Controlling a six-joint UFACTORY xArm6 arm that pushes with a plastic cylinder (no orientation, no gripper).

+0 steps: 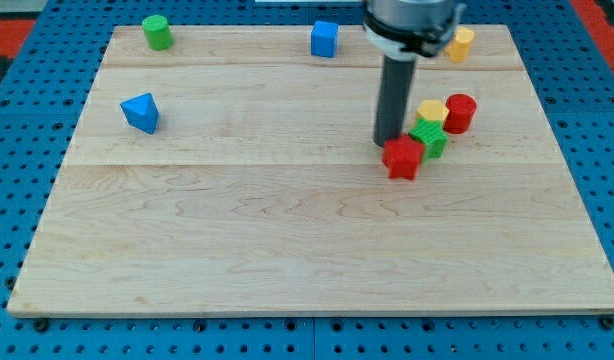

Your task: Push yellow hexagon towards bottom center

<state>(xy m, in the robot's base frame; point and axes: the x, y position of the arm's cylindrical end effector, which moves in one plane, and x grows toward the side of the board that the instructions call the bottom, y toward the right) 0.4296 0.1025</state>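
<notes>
On the tabletop [287, 250], right of centre, our tip [388, 141] touches a red block [403, 158] in a cluster with the yellow hexagon [432, 110] behind, holding nothing, so the push towards bottom centre looks barely begun.

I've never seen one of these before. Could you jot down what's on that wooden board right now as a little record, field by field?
Surface: wooden board on a blue pegboard
Tip: my tip, at the upper-left edge of the red block
Cluster at the view's right: red block, green block, yellow hexagon, red cylinder, packed close together
Top right: yellow heart-shaped block, partly hidden by the arm
Top centre: blue cube
Top left: green cylinder
Left: blue triangular block
</notes>
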